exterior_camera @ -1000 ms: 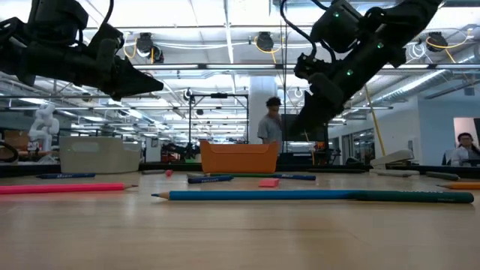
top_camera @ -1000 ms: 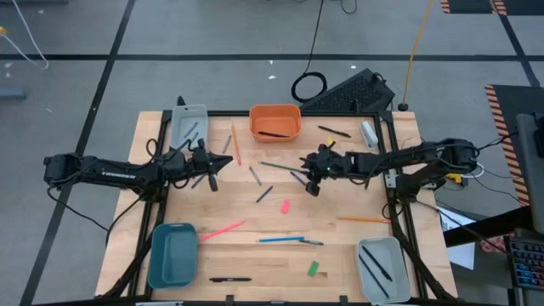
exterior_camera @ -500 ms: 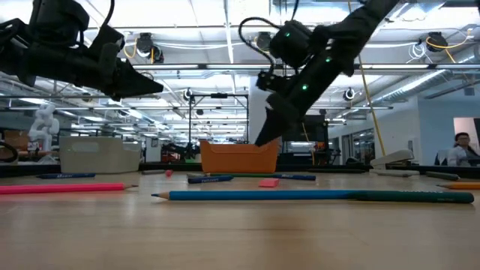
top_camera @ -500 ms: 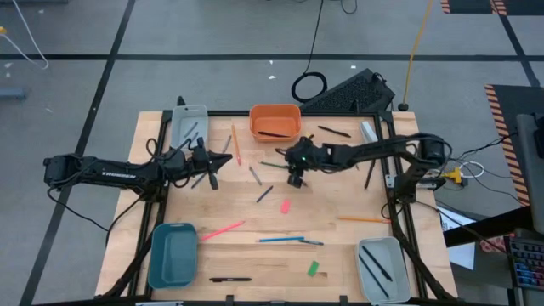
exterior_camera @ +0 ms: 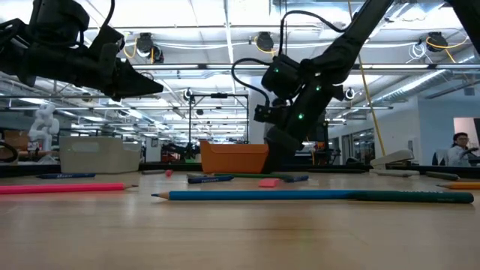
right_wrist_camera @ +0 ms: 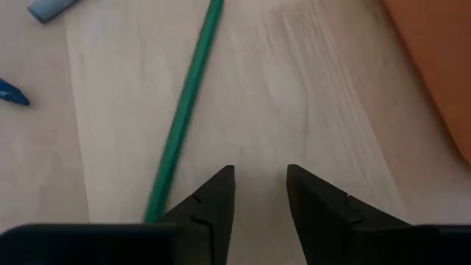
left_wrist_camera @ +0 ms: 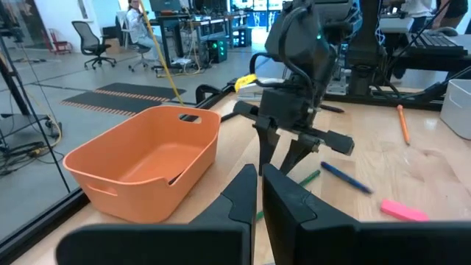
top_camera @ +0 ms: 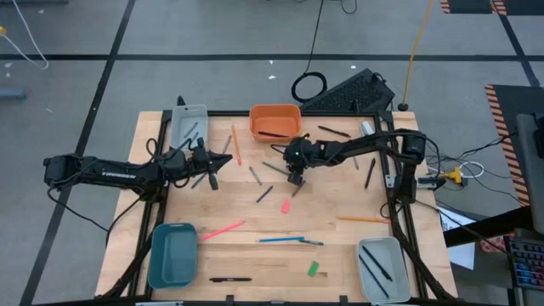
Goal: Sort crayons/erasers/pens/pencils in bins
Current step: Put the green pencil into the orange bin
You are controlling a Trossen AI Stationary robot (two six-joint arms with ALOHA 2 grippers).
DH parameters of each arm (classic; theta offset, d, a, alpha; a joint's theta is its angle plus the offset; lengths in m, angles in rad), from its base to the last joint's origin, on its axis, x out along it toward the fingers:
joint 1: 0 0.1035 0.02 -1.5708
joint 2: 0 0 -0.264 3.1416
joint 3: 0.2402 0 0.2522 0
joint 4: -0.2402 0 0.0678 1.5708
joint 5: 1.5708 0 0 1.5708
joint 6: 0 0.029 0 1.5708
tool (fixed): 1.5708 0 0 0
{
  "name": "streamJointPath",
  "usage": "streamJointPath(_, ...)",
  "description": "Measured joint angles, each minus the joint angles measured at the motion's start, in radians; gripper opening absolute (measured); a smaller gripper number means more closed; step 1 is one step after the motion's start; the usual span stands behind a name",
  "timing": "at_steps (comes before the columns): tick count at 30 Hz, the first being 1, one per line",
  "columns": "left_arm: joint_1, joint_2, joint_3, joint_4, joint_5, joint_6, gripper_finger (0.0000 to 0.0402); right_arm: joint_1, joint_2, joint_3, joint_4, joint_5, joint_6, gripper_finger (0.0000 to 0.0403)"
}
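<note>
My right gripper [top_camera: 295, 177] stands open with its fingertips pointing down just over the table, in front of the orange bin [top_camera: 274, 121]. A green pencil [right_wrist_camera: 184, 118] lies flat on the wood next to one finger; nothing is between the fingers [right_wrist_camera: 221, 193]. The left wrist view shows that gripper [left_wrist_camera: 283, 158] beside the orange bin [left_wrist_camera: 147, 158], with a blue crayon [left_wrist_camera: 346, 178] and the pink eraser [left_wrist_camera: 403, 211] to its right. My left gripper [top_camera: 209, 168] hangs shut above the table's far left, near the pale grey bin [top_camera: 189, 126] that holds dark sticks.
Grey crayons [top_camera: 255, 175] lie between the arms. Toward the near edge are a pink pencil [top_camera: 223, 229], a blue pencil [top_camera: 280, 240], an orange pencil [top_camera: 364, 220], the green eraser [top_camera: 313, 269] and a black pen [top_camera: 229, 279]. A teal bin [top_camera: 172, 255] and a second pale bin [top_camera: 380, 268] stand at the near corners.
My right gripper has travelled toward the table's left edge, from mid-right to a spot in front of the orange bin, and has come down from well above the table to just over it. The green pencil and the blue crayon near that gripper have shifted and turned.
</note>
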Motion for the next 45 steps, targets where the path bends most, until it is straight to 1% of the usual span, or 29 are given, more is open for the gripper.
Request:
streamJointPath(3,0.0,0.0,0.0,-0.005,0.0,-0.006,0.0026,-0.006,-0.003,0.001,-0.004,-0.028,0.001,0.0105)
streamJointPath(7,0.0,0.0,0.0,-0.01,0.001,-0.006,0.0026,-0.007,-0.041,-0.004,-0.001,-0.029,0.035,0.0101)
streamJointPath(10,0.0,0.0,0.0,-0.018,0.001,-0.006,0.0026,-0.004,-0.083,-0.002,0.003,-0.035,0.058,0.011)
streamJointPath(14,0.0,0.0,0.0,-0.023,0.003,-0.007,0.0026,0.024,-0.086,-0.003,-0.016,-0.106,0.111,0.013)
streamJointPath(16,0.0,0.0,0.0,-0.022,0.003,-0.007,0.0026,0.046,-0.083,-0.004,-0.023,-0.094,0.114,0.0139)
streamJointPath(19,0.0,0.0,0.0,-0.023,0.003,-0.008,0.0026,0.065,-0.067,-0.004,-0.045,-0.032,0.109,0.0147)
streamJointPath(24,0.0,0.0,0.0,-0.025,0.003,-0.011,0.0026,0.064,-0.05,-0.008,-0.044,0.023,0.133,0.014)
streamJointPath(30,0.0,0.0,0.0,-0.029,0.003,-0.013,0.0026,0.061,-0.053,-0.036,-0.031,-0.003,0.155,0.0116)
streamJointPath(33,0.0,0.0,0.0,-0.029,0.003,-0.013,0.0026,0.061,-0.053,-0.042,-0.032,-0.002,0.167,0.0113)
streamJointPath(37,0.0,0.0,0.0,-0.029,0.003,-0.013,0.0026,0.061,-0.07,-0.046,-0.019,0.0,0.163,0.0122)
streamJointPath(42,0.0,0.0,0.0,-0.03,0.003,-0.013,0.0026,0.057,-0.117,-0.047,0.006,-0.001,0.161,0.0143)
streamJointPath(45,0.0,0.0,0.0,-0.032,0.003,-0.013,0.0026,0.063,-0.118,-0.047,0.003,0.001,0.163,0.0154)
